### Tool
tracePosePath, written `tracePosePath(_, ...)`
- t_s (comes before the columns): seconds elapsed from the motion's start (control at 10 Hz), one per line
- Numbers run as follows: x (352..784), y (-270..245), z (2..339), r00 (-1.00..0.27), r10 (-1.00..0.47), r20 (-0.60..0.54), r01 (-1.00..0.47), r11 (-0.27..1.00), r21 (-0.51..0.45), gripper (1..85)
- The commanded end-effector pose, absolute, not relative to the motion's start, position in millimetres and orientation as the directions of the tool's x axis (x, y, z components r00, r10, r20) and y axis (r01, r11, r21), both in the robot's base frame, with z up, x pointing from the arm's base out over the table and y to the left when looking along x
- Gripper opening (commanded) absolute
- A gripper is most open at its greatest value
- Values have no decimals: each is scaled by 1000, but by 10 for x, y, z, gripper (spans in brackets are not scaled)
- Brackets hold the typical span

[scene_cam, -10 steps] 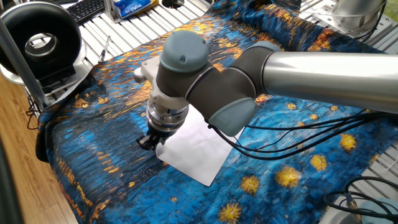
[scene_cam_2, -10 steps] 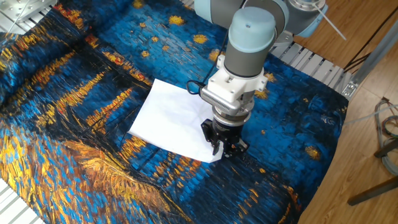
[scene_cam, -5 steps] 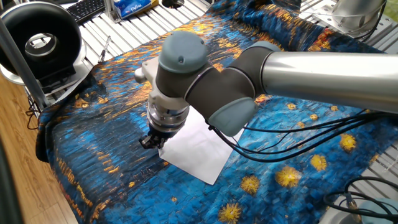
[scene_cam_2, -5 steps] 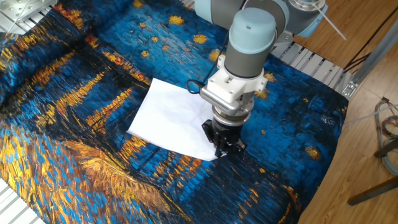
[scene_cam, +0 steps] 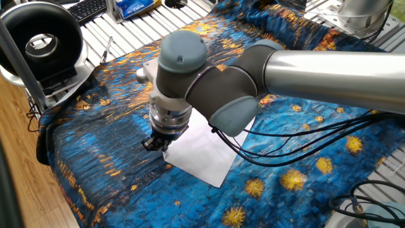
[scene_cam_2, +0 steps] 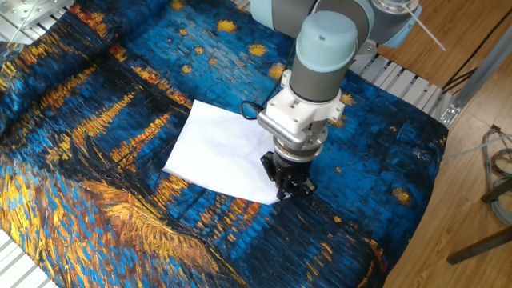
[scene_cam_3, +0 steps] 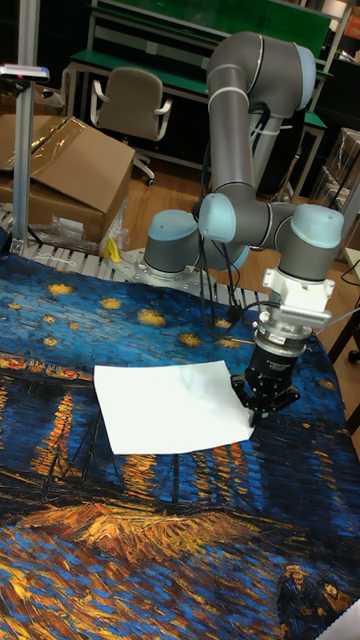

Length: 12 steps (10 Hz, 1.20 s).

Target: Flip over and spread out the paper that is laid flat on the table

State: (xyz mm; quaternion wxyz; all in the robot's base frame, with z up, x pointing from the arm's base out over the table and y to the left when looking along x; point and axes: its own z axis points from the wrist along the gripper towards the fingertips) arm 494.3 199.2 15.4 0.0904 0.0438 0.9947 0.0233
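In one fixed view the paper (scene_cam: 204, 153) lies flat on the desk (scene_cam: 95, 158), a blue cloth with orange streaks and yellow star blots, and the arm's bulky wrist hangs over the sheet's near-left corner. The hand (scene_cam: 154, 143) points straight down at that corner, its dark fingertips at the paper's edge; from here I cannot tell whether they are apart or pinched together. In the other fixed view the sheet (scene_cam_2: 220, 152) shows nearly whole, spread on the cloth (scene_cam_2: 96, 200), and the hand (scene_cam_2: 287, 182) sits right at the corner nearest the desk's edge, fingers low and seemingly touching or just above the paper; the gap between them is too small and dark to read. In the tall fixed view the paper (scene_cam_3: 170, 405) lies white and flat, with the hand (scene_cam_3: 262, 398) at the sheet's right edge, just beside its lower right corner, fingers close together though whether they hold the edge is unclear. The step in hand looks like catching that corner, the flip not yet begun. The next move probably calls for a sure pinch on the thin edge without gathering cloth, then a lift and a sweep across the sheet.
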Motion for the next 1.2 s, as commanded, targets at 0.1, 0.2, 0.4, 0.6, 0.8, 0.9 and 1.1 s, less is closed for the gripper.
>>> tracePosePath(0.1, 4738, 1968, 455, -992, 103, -76, 104, 995, -3, 10)
tracePosePath(0.2, 4721, 1939, 571, -995, 87, -58, 87, 996, -5, 10)
tracePosePath(0.4, 4680, 1812, 792, -998, 60, -20, 60, 998, -24, 10)
tracePosePath(0.6, 4641, 1715, 983, -1000, 30, 4, 30, 999, -30, 10)
tracePosePath(0.8, 4612, 1578, 1173, -1000, -1, 25, -2, 1000, -24, 10)
tracePosePath(0.9, 4600, 1517, 1241, -999, -12, 31, -13, 1000, -23, 10)
tracePosePath(1.1, 4570, 1375, 1406, -998, -42, 51, -43, 999, -24, 10)
